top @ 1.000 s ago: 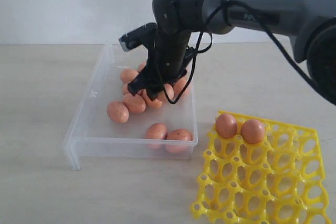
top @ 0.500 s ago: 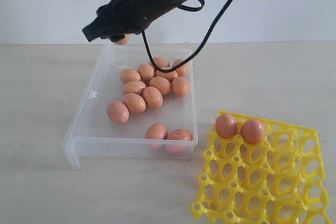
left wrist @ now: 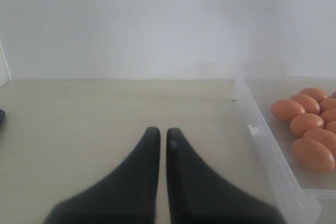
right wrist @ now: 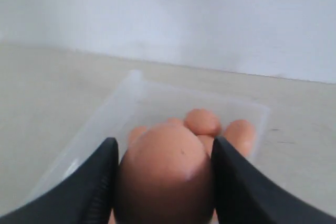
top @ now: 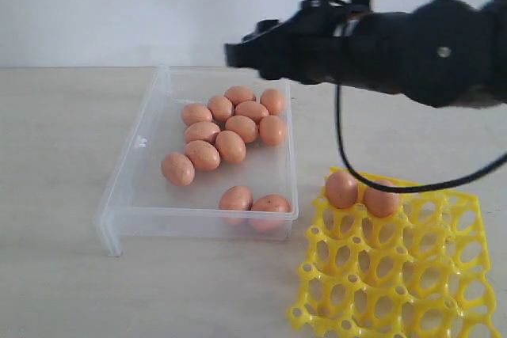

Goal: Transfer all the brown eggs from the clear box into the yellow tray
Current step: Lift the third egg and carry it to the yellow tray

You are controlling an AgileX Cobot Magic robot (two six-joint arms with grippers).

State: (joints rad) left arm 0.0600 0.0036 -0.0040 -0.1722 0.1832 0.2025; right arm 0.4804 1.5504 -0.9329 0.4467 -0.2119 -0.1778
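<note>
Several brown eggs (top: 230, 146) lie in the clear box (top: 135, 187), most bunched toward its far end and two against the near wall. In the yellow tray (top: 396, 275) two more eggs (top: 341, 188) fill the back-left cups. My right gripper (top: 238, 55) hangs blurred above the box's far right corner. The right wrist view shows the right gripper (right wrist: 164, 142) shut on one brown egg (right wrist: 165, 177), with the box (right wrist: 105, 119) below. My left gripper (left wrist: 159, 132) is shut and holds nothing, hovering over bare table beside the box (left wrist: 268, 150).
The right arm's black body and cable (top: 341, 140) stretch across the upper right, above the tray's back edge. A white wall (top: 119, 5) backs the table. The pale tabletop (top: 55, 132) extends left of the box.
The right gripper rose out of the box with an egg, swung up to the left, then moved right above the box's far end. The egg cluster has one fewer.
</note>
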